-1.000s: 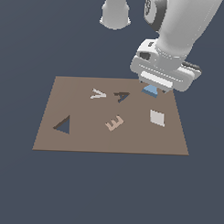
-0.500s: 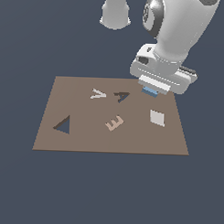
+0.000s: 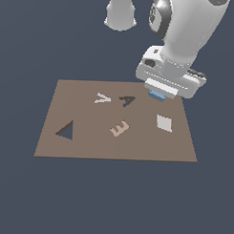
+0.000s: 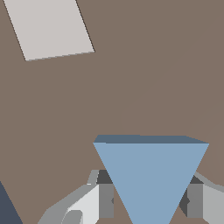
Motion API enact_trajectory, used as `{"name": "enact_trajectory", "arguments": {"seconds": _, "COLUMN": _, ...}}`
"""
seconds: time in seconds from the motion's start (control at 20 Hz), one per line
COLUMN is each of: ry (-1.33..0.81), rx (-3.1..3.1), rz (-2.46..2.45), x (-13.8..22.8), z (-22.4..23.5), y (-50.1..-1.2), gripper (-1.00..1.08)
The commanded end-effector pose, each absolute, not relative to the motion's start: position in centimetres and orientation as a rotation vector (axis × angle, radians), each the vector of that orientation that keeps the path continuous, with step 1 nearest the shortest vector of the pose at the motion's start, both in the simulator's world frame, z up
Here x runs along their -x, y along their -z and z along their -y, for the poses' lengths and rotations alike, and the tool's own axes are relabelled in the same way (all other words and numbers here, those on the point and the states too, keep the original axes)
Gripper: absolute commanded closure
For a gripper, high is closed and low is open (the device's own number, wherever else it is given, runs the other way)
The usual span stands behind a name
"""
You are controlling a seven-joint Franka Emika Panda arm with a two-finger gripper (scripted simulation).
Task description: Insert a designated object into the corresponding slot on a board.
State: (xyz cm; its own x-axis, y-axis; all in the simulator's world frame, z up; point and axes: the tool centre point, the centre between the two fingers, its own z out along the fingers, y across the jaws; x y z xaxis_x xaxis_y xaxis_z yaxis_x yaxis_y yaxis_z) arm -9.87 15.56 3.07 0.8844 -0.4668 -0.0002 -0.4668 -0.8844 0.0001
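Blue triangular block (image 4: 148,175) sits between pincer (image 4: 148,201) fingers, over board (image 3: 89,146).

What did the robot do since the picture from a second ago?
The claw stayed almost still above the board, carrying the blue triangle block gripped between its fingers. The triangle slot, white tile and letter E stayed put.
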Motion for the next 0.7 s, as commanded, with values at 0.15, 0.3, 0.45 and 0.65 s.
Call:
{"name": "enact_trajectory", "arguments": {"seconds": 0.15, "ry": 0.000, "rx": -3.049, "rz": 0.756, "x": 9.8, "z": -15.5, "y": -3.4, "gripper": 1.08}}
{"name": "enact_trajectory", "arguments": {"seconds": 0.3, "ry": 0.000, "rx": -3.050, "rz": 0.754, "x": 9.8, "z": -15.3, "y": -3.4, "gripper": 1.08}}
{"name": "enact_trajectory", "arguments": {"seconds": 0.45, "ry": 0.000, "rx": -3.051, "rz": 0.748, "x": 9.5, "z": -14.6, "y": -3.4, "gripper": 1.08}}
{"name": "enact_trajectory", "arguments": {"seconds": 0.65, "ry": 0.000, "rx": -3.055, "rz": 0.732, "x": 8.9, "z": -12.9, "y": -3.4, "gripper": 1.08}}
